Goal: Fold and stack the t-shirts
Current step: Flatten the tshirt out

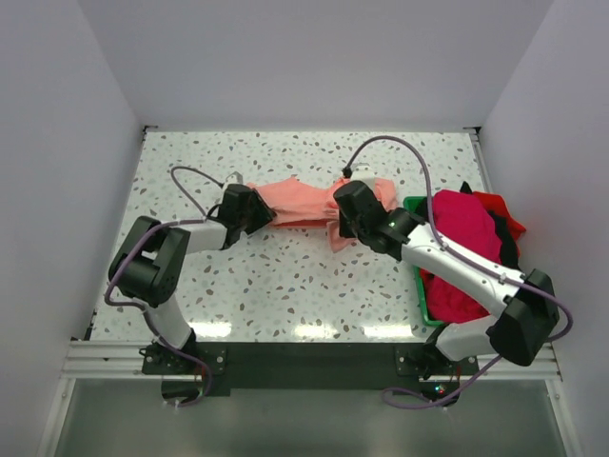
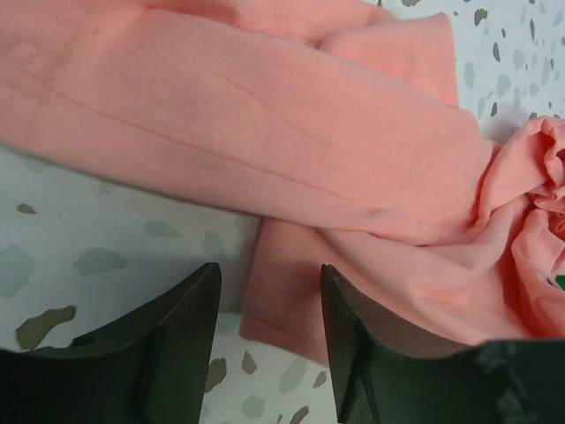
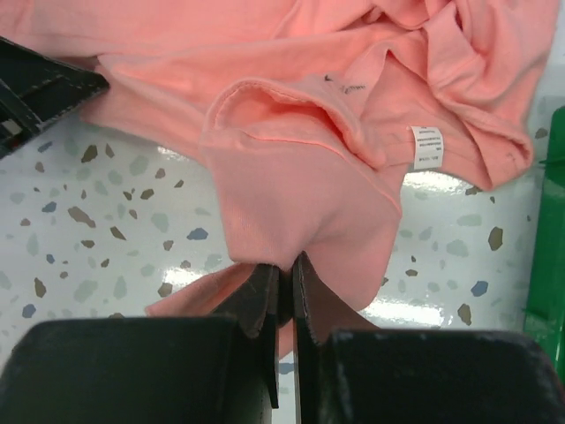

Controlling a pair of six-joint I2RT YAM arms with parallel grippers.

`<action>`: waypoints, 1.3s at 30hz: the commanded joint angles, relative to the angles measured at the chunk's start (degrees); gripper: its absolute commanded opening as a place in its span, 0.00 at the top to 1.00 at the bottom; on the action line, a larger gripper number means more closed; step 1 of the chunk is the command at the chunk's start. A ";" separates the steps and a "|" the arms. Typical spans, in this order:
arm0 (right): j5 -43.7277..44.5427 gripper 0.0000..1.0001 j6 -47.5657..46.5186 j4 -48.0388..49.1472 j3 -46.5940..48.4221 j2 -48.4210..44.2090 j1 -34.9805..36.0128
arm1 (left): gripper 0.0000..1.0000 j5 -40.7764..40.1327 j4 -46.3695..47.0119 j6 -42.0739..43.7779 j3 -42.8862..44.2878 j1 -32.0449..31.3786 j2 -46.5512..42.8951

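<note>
A salmon-pink t-shirt (image 1: 303, 202) lies bunched across the middle of the table. My left gripper (image 1: 255, 215) is at its left end, open, with the cloth edge (image 2: 291, 300) lying between the fingers, not pinched. My right gripper (image 1: 344, 228) is at its right part, shut on a fold of the salmon-pink shirt (image 3: 300, 212) and lifting it well up. The shirt's neck label (image 3: 426, 147) shows. Magenta (image 1: 466, 248), red (image 1: 495, 205) and black shirts are piled in the green tray (image 1: 415, 205) at the right.
The green tray's edge shows in the right wrist view (image 3: 547, 230), close to the shirt's right end. The speckled tabletop (image 1: 285, 286) is walled on the left, right and back. Purple cables loop over both arms.
</note>
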 commanded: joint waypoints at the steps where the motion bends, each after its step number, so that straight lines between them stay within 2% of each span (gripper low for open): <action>1: 2.30 1.00 -2.20 -3.27 3.14 -1.87 -0.54 | 0.54 3.21 3.41 0.40 2.45 -1.22 2.78; 7: 2.31 1.00 -4.40 -4.50 8.23 -1.79 -3.79 | 0.87 3.56 2.01 0.40 4.91 -2.98 2.43; 11: 1.07 1.00 -6.33 -4.94 13.24 -0.92 -6.60 | 1.00 2.07 0.51 0.75 5.18 -2.89 -0.46; 15: -0.24 1.00 -8.00 -6.78 22.36 0.93 -9.58 | 1.00 1.80 -2.39 1.98 6.67 -2.71 -4.32; 21: -3.31 1.00 -11.78 -9.33 37.56 5.67 -9.77 | 1.00 -1.53 -9.59 4.17 10.09 -1.22 -13.54; 24: -3.41 1.00 -14.24 -9.60 45.99 8.65 -9.77 | 1.00 -2.59 -14.69 6.89 15.36 1.32 -17.42; 25: -3.06 1.00 -14.77 -9.69 48.21 9.45 -9.77 | 1.00 -3.03 -18.96 7.77 18.94 2.11 -17.95; 30: -3.23 1.00 -16.27 -11.88 63.58 15.08 -12.05 | 1.00 -2.42 -26.38 14.27 32.40 5.63 -18.58; 34: -7.35 1.00 -14.95 -11.53 67.39 17.98 -14.42 | 1.00 0.66 -35.32 18.33 46.19 5.81 -15.59; 37: -7.89 1.00 -13.90 -11.62 63.90 17.64 -15.13 | 0.99 1.36 -36.50 18.42 44.31 5.81 -16.64; 38: -8.76 1.00 -13.55 -11.27 61.70 15.98 -15.39 | 0.94 1.36 -36.41 18.24 42.72 5.81 -17.34; 39: -9.47 1.00 -13.19 -8.92 55.24 14.57 -15.39 | 0.78 1.10 -36.23 17.72 40.97 5.81 -19.00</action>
